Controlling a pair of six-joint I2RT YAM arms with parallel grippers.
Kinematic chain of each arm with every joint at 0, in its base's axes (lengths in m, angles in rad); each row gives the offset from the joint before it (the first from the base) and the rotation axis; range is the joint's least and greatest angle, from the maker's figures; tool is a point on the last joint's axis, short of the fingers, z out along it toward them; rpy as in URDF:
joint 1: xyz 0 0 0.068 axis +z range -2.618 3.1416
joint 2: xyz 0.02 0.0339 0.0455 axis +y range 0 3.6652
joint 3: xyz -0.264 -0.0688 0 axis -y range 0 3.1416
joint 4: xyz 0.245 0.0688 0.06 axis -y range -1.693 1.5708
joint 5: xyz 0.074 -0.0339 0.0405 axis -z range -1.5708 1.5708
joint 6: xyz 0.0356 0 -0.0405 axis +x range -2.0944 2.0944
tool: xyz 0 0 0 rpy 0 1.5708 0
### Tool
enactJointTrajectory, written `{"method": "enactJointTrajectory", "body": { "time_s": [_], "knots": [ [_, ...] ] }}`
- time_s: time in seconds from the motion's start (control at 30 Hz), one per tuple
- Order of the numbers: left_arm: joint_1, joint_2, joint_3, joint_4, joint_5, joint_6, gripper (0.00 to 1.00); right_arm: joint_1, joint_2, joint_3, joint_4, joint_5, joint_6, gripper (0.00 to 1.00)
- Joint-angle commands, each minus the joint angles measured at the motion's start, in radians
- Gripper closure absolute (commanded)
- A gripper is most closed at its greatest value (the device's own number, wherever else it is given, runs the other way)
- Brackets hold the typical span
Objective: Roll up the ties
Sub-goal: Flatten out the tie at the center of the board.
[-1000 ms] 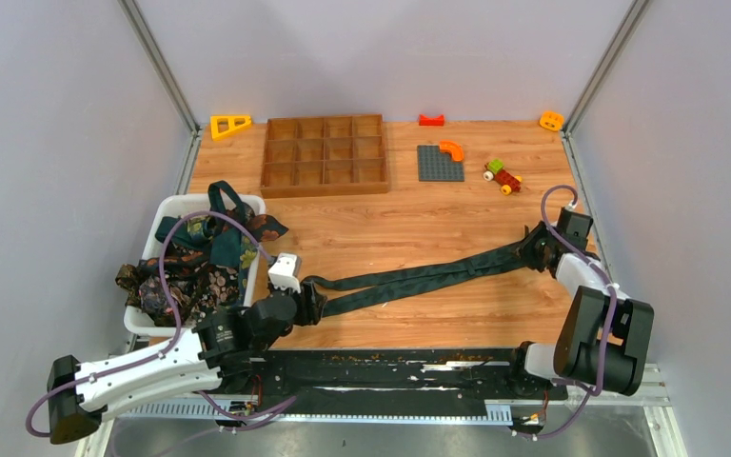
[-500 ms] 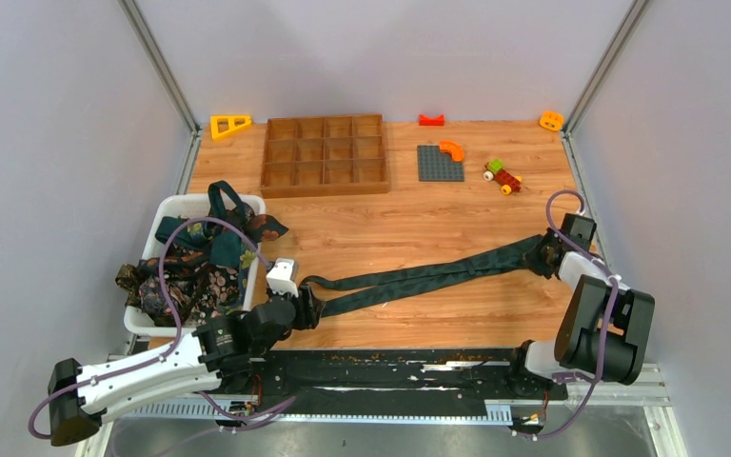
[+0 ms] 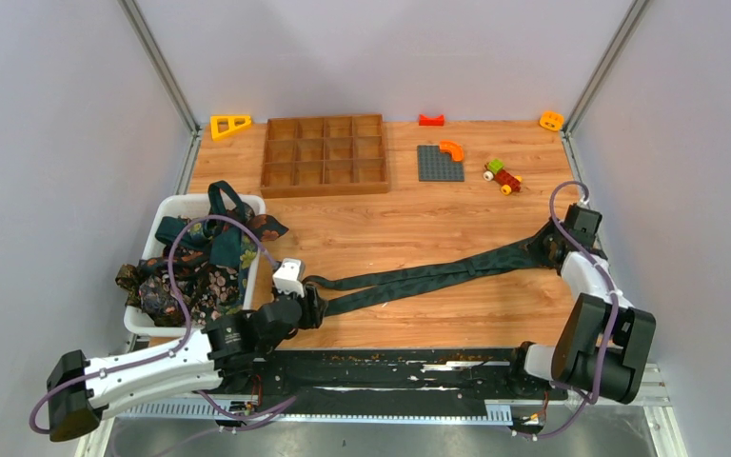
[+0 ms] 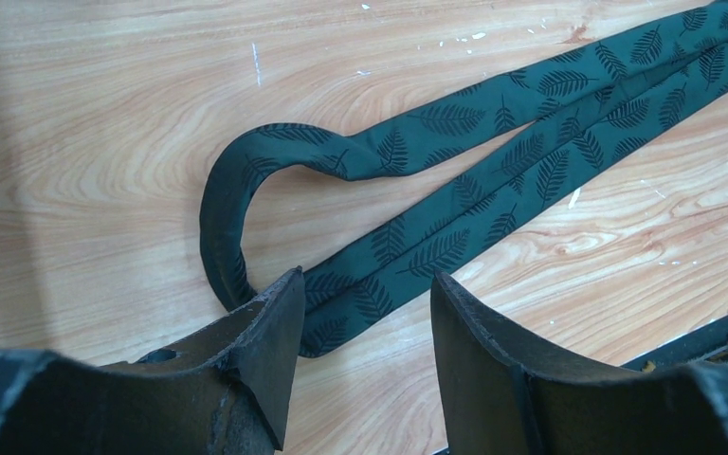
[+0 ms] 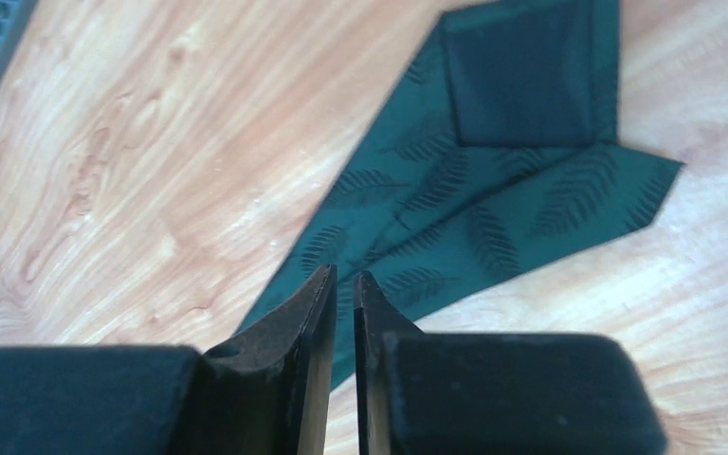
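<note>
Lying folded double across the table (image 3: 409,214), the tie (image 3: 419,276) is stretching from one claw to the other. Left claw (image 4: 365,280) is sitting open, straddling the strip beside the folded loop. Right claw (image 5: 343,277) is hovering almost closed just over the tie, pointed ends just ahead of its tips. Other ties (image 3: 200,267) are piling in the bin (image 3: 183,199) beside the left claw.
</note>
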State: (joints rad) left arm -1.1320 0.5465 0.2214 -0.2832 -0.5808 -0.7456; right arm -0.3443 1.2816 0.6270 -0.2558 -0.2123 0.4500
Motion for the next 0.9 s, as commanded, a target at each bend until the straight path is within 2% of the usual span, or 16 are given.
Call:
{"method": "enactJointTrajectory", "body": {
  "time_s": [0.0,0.43,0.7,0.87],
  "knots": [
    [0.000,0.059,0.021,0.132,-0.013,0.028,0.41,0.035,0.037,0.089,-0.036,-0.014,-0.010,0.86],
    [-0.001,0.290,0.017,0.369,0.030,0.059,0.41,0.017,0.372,0.194,-0.028,0.055,-0.008,0.89],
    [0.000,0.516,0.034,0.584,0.083,0.110,0.40,-0.049,0.366,0.192,-0.048,0.168,-0.001,0.90],
    [0.014,0.684,0.075,0.734,0.116,0.194,0.40,-0.126,0.319,0.168,-0.062,0.211,0.014,0.90]
  ]
}}
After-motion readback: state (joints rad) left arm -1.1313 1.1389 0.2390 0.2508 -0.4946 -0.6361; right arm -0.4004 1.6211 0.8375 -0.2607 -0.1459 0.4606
